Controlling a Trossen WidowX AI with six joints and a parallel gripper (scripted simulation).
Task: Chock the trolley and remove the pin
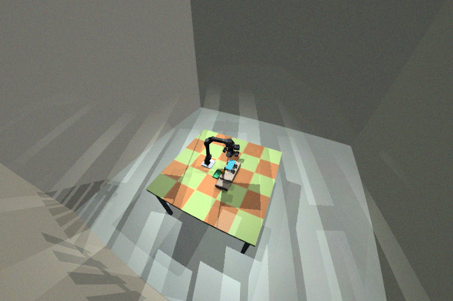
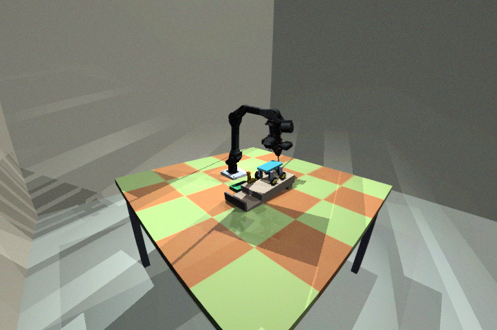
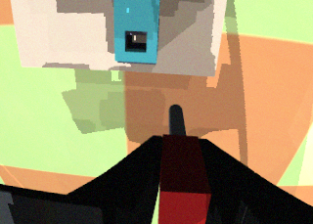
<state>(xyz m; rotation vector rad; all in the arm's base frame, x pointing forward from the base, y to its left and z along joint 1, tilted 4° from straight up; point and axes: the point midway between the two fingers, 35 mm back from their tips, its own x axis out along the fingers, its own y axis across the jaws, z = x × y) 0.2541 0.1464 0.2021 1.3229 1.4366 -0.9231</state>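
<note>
Clamped on the red head of the stop pin (image 2: 278,157) (image 3: 185,206), the gripper (image 1: 230,156) (image 2: 278,153) (image 3: 178,148) hangs above the uphill end, the dark shaft pointing down between its fingers. Below spreads the checkered table (image 1: 202,209) (image 2: 256,280) (image 3: 284,87), and on it stands the pale ramp (image 1: 229,176) (image 2: 272,189) (image 3: 49,38), with the blue-topped trolley (image 1: 230,165) (image 2: 270,166) (image 3: 137,14) upright near its high end. Its wheels should turn freely, so a light brush could set it moving; best leave it untouched. The green tray (image 1: 217,174) (image 2: 236,187) lies beside the ramp, on the side of the arm's base. Near the trolley's downhill wheel is the chock (image 1: 222,171) (image 2: 249,177), its orange handle upright; whether its rubber touches the wheel I cannot tell. That rubber should grip well, and any further nudge would be best given low on the base. Smallest is the pin, probably light, stiff and rather slick along the shaft, so the blocky head is the right place to hold. Only the wrist view shows the shaft's tip out of the square hole and clear of the ramp's edge; the exterior view alone shows the wheels plainly, and both outer views place the tray, where the pin should go next.
</note>
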